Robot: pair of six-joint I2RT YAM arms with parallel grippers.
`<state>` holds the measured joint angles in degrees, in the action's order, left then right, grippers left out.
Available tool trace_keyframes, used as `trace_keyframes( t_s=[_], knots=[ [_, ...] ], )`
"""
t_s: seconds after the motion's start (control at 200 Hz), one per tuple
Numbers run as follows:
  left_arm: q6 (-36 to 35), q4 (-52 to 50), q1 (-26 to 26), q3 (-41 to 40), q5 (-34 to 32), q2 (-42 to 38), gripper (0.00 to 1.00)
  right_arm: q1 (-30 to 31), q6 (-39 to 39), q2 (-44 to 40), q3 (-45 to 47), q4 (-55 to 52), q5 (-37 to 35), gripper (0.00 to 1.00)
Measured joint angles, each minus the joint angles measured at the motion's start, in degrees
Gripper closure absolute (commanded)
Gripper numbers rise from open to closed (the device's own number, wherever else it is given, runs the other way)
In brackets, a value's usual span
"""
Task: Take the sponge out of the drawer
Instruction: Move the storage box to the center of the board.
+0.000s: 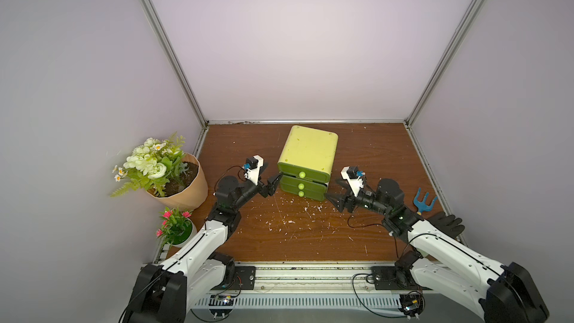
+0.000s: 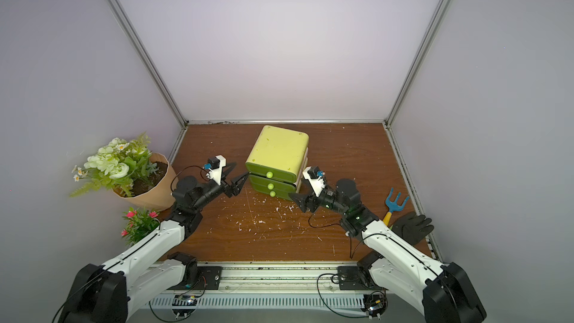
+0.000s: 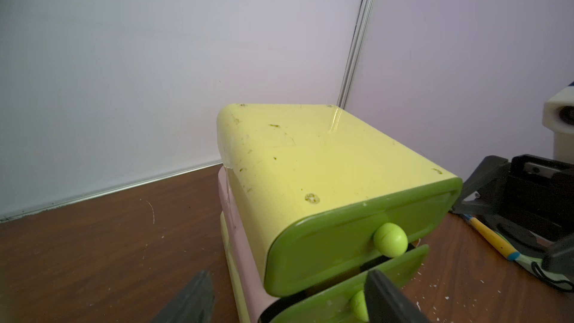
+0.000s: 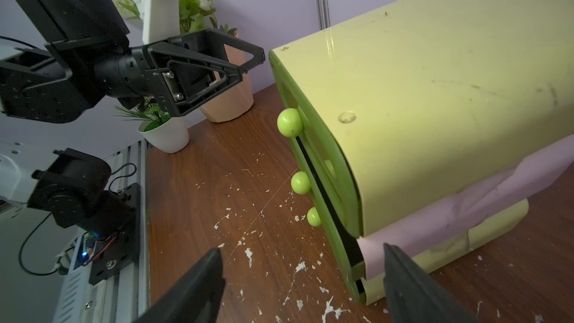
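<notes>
The drawer unit (image 1: pixel 307 147) (image 2: pixel 278 150) is yellow-green, with three green drawer fronts and round knobs. It stands mid-table, shown in both top views. The sponge is hidden. My left gripper (image 1: pixel 273 171) (image 3: pixel 287 278) is open at the unit's front left corner. One finger (image 3: pixel 385 296) lies in front of the middle drawer's knob; the other is off to the side. The top drawer's knob (image 3: pixel 390 240) is free. A dark gap shows above the middle drawer front. My right gripper (image 1: pixel 331 189) (image 4: pixel 302 250) is open at the front right corner, well above the table, holding nothing.
A big flower pot (image 1: pixel 180 181) and a small pink-flower pot (image 1: pixel 175 228) stand at the left edge. A blue garden fork (image 1: pixel 424 201) and a black glove (image 1: pixel 444 223) lie at the right. White flecks (image 1: pixel 292 222) dot the wooden table. Walls enclose three sides.
</notes>
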<state>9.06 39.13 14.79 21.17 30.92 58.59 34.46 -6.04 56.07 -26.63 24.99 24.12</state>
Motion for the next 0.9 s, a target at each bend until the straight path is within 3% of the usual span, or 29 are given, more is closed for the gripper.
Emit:
trace_keyframes(
  t_s=[0.28,0.575,0.901],
  knots=[
    [1.46,3.69,0.0,0.0,1.92,7.17,0.23,2.23,0.39,7.04,-3.28,3.13,-8.46,0.39],
    [2.1,7.78,0.0,-0.02,2.71,8.17,0.22,2.36,0.44,11.93,-6.56,4.33,-15.65,0.52],
    [3.1,10.64,0.0,-0.24,2.95,9.6,0.22,2.69,1.75,14.4,-9.84,3.34,-22.84,0.57]
  ],
)
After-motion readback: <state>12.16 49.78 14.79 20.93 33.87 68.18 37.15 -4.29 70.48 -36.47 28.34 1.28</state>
